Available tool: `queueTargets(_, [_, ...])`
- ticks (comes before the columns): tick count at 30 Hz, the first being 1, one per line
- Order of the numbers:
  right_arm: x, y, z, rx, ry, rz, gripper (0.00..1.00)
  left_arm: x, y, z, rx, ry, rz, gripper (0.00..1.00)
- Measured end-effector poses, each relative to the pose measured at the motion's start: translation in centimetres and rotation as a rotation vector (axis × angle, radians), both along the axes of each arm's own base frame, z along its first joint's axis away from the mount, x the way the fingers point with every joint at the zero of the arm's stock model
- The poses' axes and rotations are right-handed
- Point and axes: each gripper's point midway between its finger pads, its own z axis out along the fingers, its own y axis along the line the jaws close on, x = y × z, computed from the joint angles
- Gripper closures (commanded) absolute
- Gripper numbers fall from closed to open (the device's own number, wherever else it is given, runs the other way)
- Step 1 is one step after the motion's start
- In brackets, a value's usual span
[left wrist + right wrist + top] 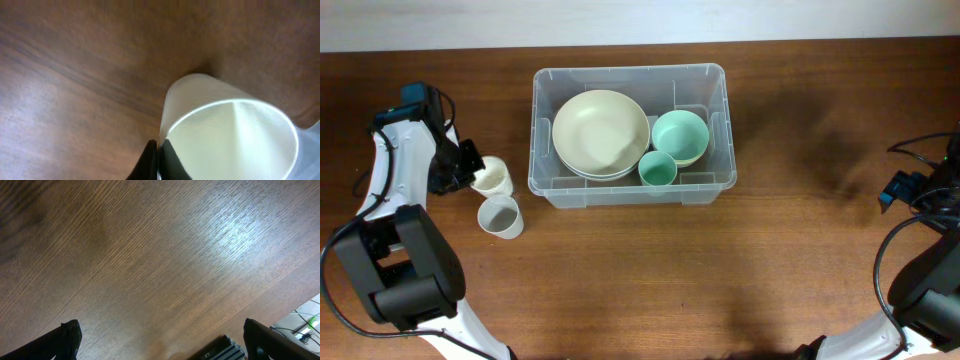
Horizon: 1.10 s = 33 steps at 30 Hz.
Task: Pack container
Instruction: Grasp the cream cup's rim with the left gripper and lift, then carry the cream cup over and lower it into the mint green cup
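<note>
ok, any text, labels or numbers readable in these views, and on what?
No readable text in any view.
Container: no print visible. No label shows on its base, which the bowls mostly cover.
Cream cup and white cup: plain, no marks.
Both wrist views: nothing written.

Overhead straight down on surface, left wrist past left tool close on cream cup, shared overhead, right wrist near bare wood.
</note>
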Motion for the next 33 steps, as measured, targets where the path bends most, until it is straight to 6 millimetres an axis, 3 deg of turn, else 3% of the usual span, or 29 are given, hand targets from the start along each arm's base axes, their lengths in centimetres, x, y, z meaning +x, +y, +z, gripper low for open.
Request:
queueTargets(7, [0.0, 0.0, 0.0, 0.000, 0.000, 0.000, 0.01, 1.1, 1.9, 0.2, 0.015, -0.062, 0.057, 0.99])
queueTargets(12, [0.0, 0.0, 0.0, 0.000, 0.000, 0.000, 0.01, 1.6, 4.7, 1.6, 0.027, -0.114, 0.130, 0.99])
queueTargets(17, [0.0, 0.0, 0.0, 0.000, 0.000, 0.000, 0.01, 3.2, 7.9, 5.9, 0.015, -0.233, 0.196, 0.99])
queueTargets(22, [0.0, 0.0, 0.0, 0.000, 0.000, 0.000, 0.01, 4.2, 9.5, 12.1, 0.024, -0.342, 0.210, 0.99])
queueTargets(25, [0.0, 0.0, 0.0, 0.000, 0.000, 0.000, 0.01, 5.0, 8.7, 16.2, 0.031, -0.412, 0.178, 0.99])
queueTargets(28, [0.0, 0.0, 0.0, 0.000, -0.001, 0.000, 0.01, 5.5, 6.1, 20.0, 0.020, -0.474, 0.121, 0.99])
queueTargets(33, [0.0, 0.0, 0.0, 0.000, 0.000, 0.000, 0.01, 5.4, -2.7, 24.3, -0.058, -0.537, -0.063, 0.99])
